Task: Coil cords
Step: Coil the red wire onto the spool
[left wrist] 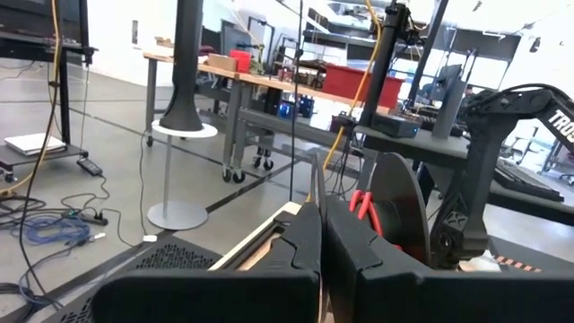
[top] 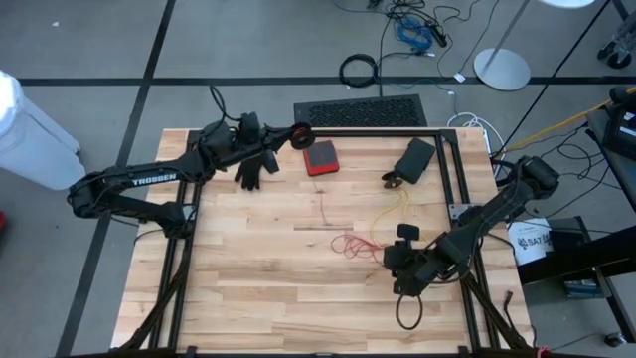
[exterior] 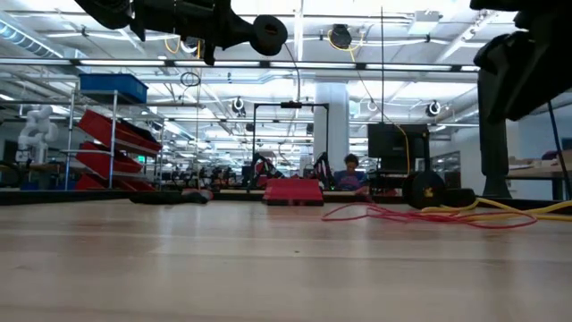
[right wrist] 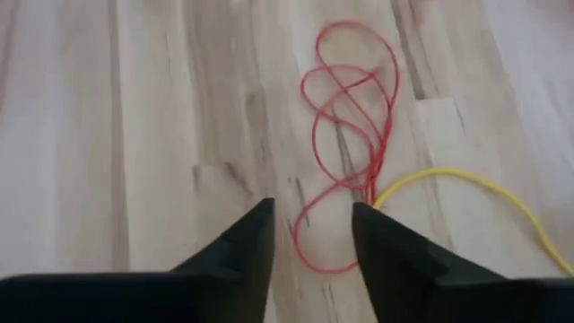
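A thin red cord (right wrist: 350, 135) lies in loose loops on the wooden table (top: 248, 278), and it meets a yellow cord (right wrist: 475, 190) at one end. In the high view the red cord (top: 348, 242) sits mid-table and the yellow cord (top: 395, 211) runs toward the far right. A short black cable hangs looped from my right arm. My right gripper (right wrist: 311, 229) hovers open above the red loops, touching nothing. My left gripper (left wrist: 321, 242) is shut, held high at the far edge, with a black ring (top: 301, 134) beside its tips. My left gripper points level with its fingers shut together. The black ring (left wrist: 404, 215) stands right beside the fingertips, clear of the table. I cannot tell whether the fingers touch it.
A flat red box (top: 320, 157), a black glove (top: 258, 167) and a black box (top: 415, 157) lie along the far side. Black frame rails (top: 452, 179) border the table's far and right edges. Bare wood spreads over the near left.
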Controlling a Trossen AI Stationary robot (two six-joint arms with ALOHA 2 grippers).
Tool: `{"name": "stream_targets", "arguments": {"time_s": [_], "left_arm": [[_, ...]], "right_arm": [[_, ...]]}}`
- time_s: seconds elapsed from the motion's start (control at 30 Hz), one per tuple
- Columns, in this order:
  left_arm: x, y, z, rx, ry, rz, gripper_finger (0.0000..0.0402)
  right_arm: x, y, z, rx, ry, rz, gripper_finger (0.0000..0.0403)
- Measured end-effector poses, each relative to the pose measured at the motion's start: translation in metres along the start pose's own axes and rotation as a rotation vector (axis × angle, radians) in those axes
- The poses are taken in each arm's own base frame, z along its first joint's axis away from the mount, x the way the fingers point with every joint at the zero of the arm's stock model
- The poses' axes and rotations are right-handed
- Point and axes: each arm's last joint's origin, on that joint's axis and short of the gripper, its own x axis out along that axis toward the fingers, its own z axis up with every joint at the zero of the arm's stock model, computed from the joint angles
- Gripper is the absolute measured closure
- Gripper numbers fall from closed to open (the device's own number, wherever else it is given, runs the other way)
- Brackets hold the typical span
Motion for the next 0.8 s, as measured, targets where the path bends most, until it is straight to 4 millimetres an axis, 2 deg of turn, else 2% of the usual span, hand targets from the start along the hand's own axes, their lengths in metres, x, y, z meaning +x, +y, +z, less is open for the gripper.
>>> {"name": "stream_targets", "arguments": {"time_s": [0.13, 0.33, 0.6, 0.8], "left_arm": [[0.001, 0.000, -0.001, 0.000, 0.001, -0.001, 0.0401], [0.002, 0.000, -0.003, -0.001, 0.014, -0.012, 0.0401], [0.002, -0.003, -0.002, -0.001, 0.005, -0.039, 0.0401], [0.003, -0.013, -0.004, 0.017, 0.007, -0.077, 0.0401]], "right_arm": [[0.007, 0.004, 0.009, -0.028, -0.164, -0.108, 0.0243], [0.028, -0.002, 0.033, -0.048, -0.373, -0.347, 0.0259], [0.076, -0.036, 0.071, -0.003, -0.443, -0.501, 0.0283], [0.098, -0.071, 0.096, 0.000, -0.542, -0.666, 0.0293]]}}
